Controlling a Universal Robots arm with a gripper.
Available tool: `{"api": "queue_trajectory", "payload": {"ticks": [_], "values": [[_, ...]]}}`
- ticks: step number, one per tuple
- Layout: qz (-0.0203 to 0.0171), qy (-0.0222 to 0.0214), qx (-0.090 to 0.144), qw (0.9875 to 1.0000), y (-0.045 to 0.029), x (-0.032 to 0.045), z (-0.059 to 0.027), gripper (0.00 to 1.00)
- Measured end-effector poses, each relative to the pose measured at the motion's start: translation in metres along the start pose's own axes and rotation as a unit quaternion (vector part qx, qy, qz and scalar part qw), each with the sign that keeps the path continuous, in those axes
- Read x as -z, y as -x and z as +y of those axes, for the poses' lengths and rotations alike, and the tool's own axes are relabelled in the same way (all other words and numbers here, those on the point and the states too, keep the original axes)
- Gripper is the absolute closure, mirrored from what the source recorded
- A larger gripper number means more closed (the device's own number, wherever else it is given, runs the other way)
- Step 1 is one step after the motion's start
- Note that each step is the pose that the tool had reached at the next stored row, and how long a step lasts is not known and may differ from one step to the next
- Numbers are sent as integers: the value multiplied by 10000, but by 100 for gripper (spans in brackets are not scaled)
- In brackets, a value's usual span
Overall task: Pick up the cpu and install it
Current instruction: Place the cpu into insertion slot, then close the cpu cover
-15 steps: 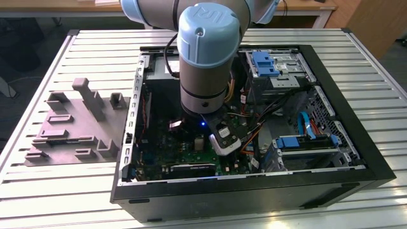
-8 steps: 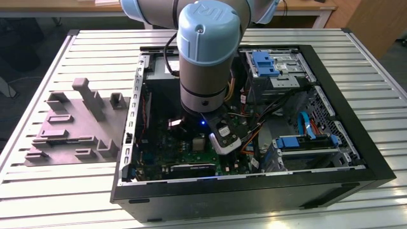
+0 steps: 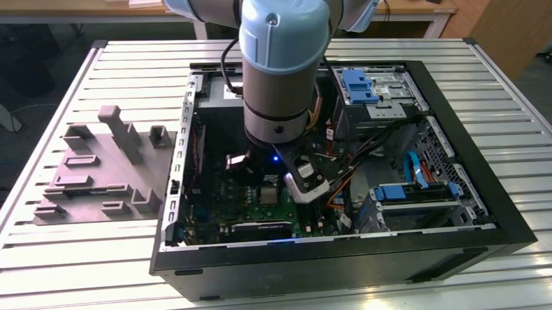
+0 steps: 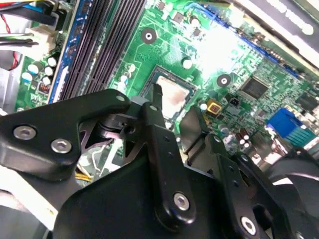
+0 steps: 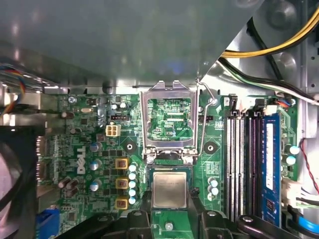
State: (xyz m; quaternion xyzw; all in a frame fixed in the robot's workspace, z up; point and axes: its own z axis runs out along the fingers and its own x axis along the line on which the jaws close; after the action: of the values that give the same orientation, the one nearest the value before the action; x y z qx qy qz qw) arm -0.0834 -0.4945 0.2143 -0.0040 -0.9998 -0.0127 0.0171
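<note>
An open computer case [image 3: 483,213] lies on a slatted table [image 3: 121,58], with a moulded tray [image 3: 95,174] beside it toward the exterior view's left. The arm reaches down into the case, over the motherboard [image 5: 89,149]. In both wrist views the cpu [image 5: 169,190] sits in its socket — the load plate [image 5: 169,122] stands raised beside it, memory slots [image 5: 244,159] on the far side.

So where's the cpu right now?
In both wrist views the cpu sits in the socket on the green circuit board, just ahead of the end effector, with the open metal frame beside it.
</note>
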Motion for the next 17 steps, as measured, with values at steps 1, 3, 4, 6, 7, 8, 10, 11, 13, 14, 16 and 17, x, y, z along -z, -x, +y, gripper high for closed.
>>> {"api": "queue_trajectory", "payload": {"ticks": [1,3,4,6,7,8,10,11,13,14,16,17], "values": [[4,0,0,10000,0,13,0,60],[6,1,0,10000,0,17,1,66],[6,1,0,10000,0,17,1,72],[7,1,0,10000,0,17,0,78],[7,0,0,10000,-1,18,0,84],[7,0,0,10000,-1,18,0,89],[8,0,0,10000,-1,18,0,89],[8,0,0,10000,0,18,0,89],[8,0,0,10000,0,18,0,89],[11,0,0,10000,-1,18,0,89],[14,0,0,10000,-1,18,0,89],[14,0,-1,10000,-1,18,0,89]]}}
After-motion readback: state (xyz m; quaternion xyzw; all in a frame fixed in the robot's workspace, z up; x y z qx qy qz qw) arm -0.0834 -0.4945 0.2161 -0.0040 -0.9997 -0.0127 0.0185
